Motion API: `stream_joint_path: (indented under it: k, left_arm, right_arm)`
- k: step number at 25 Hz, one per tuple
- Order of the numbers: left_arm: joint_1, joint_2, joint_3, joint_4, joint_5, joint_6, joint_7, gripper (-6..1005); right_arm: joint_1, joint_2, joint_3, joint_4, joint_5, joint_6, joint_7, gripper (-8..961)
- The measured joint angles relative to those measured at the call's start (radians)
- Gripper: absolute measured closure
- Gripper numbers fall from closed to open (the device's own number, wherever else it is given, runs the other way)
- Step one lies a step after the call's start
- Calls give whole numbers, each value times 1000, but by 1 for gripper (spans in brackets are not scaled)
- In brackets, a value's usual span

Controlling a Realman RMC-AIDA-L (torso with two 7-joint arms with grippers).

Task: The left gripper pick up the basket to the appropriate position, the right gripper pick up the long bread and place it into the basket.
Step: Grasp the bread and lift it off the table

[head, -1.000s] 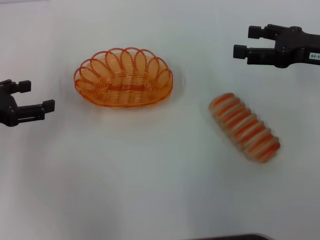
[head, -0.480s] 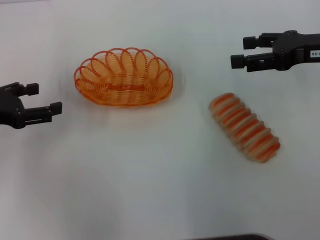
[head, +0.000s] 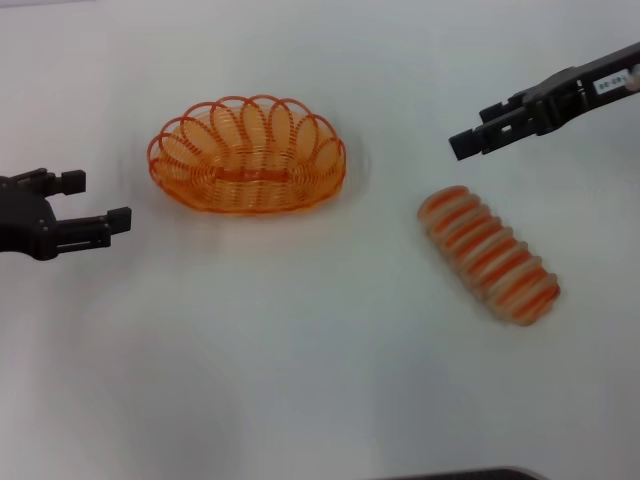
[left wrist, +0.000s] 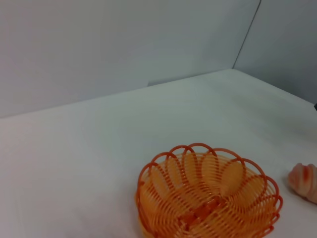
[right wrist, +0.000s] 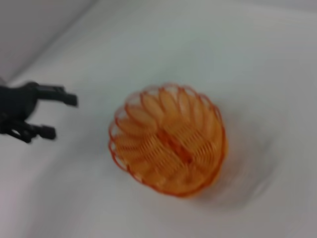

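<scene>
Oval orange wire basket (head: 248,155) with looped rim, ridged striped long bread (head: 488,254)

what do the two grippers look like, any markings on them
Both are matte black claws with two short, blocky parallel fingers. The right gripper carries a small white label with dark print on its body; the left gripper is plain black, no label visible.

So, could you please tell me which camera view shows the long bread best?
The head view: the whole long bread lies there unobstructed on the table, right of the basket. The left wrist view catches only one end at the picture's edge. The right wrist view shows none of it.
</scene>
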Motion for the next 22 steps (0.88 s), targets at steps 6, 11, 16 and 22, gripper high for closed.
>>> stream_joint_path:
  k: [6,11,16,22]
  left_arm:
    - [-1,1,6,-10,2,1,-5,109]
    - [-1,2,6,-11,3,1,-5,109]
    - [-2,2,5,-12,4,1,-5,109]
    - [-10,4,5,-12,6,-9,-4,109]
  right_arm:
    - [113,35,-58,-6,-215,-29,141,35]
    - [158,55,-127,-5,-292,-30,248,38]
    - [179,64,-175,-3,-357,-32,342,42]
    - [181,67,-238,1,-402,-25,422,45]
